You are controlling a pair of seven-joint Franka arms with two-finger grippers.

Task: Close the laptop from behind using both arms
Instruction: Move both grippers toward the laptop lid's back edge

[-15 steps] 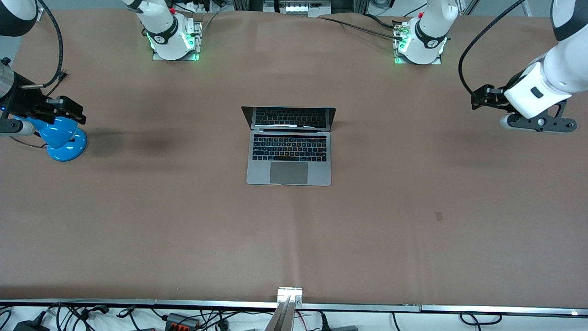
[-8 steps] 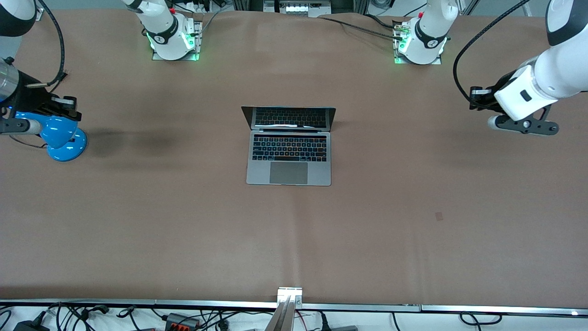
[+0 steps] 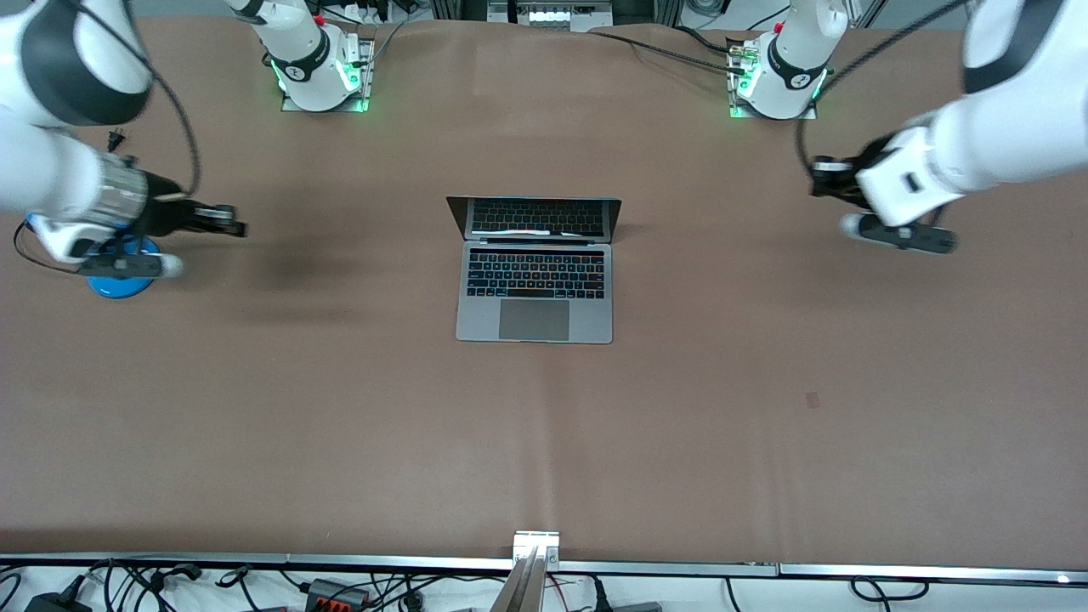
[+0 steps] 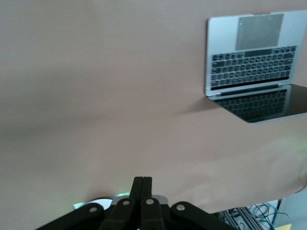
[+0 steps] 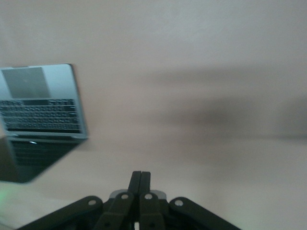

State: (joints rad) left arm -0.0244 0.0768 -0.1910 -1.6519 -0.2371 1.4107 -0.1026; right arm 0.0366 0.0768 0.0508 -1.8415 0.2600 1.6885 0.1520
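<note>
The space-grey laptop sits open in the middle of the table, its screen upright and its keyboard toward the front camera. It also shows in the left wrist view and the right wrist view. My left gripper is shut and empty, over bare table toward the left arm's end, well apart from the laptop. In its wrist view the left gripper has its fingers pressed together. My right gripper is shut and empty, over bare table toward the right arm's end. It shows shut in its wrist view too.
A blue desk lamp base stands under the right arm's wrist at the right arm's end. The two arm bases stand farthest from the front camera. A brown mat covers the table.
Both arms have swung inward toward the laptop. The right gripper has moved off the blue lamp toward the middle; the left gripper has moved in the same way from its end. The laptop has not moved.
</note>
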